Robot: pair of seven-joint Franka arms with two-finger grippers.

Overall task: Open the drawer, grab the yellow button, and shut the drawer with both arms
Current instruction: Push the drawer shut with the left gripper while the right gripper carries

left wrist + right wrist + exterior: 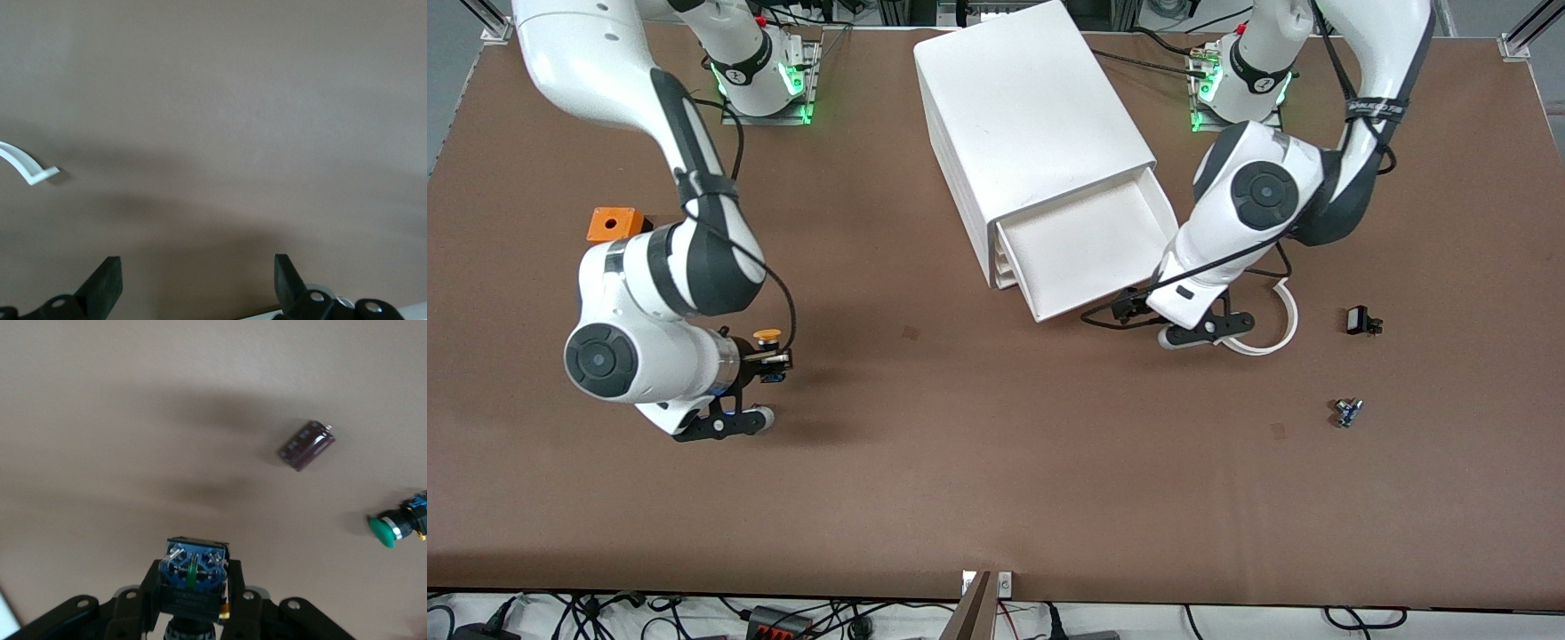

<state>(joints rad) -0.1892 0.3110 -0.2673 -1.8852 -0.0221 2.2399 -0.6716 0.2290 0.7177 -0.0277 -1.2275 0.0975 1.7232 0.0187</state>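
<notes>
Button (767, 336), orange-yellow capped, is being pinched in the right gripper (772, 366), which is hanging over the table (960, 462) toward the right arm's end. In the right wrist view only its blue-black underside (194, 577) is showing between the fingers (240, 590); the cap is hidden there. A green-capped button (393, 525) is lying partly cut off at that view's edge, well apart from a dark cylindrical component (305, 445); neither can be made out in the front view.

The drawer (1089, 249), uppermost in the white cabinet (1023, 116), is standing pulled out, its inside appearing bare; one front corner is hidden by the left arm. The left gripper (1202, 332) is hovering high just beside that corner with its fingers (103, 283) spread wide and nothing between them, over a white curved strip (1272, 333) partly covered by it. An orange block (615, 223) is partly hidden by the right arm. Two small dark parts (1362, 321) (1348, 412), hard to identify, are lying toward the left arm's end.
</notes>
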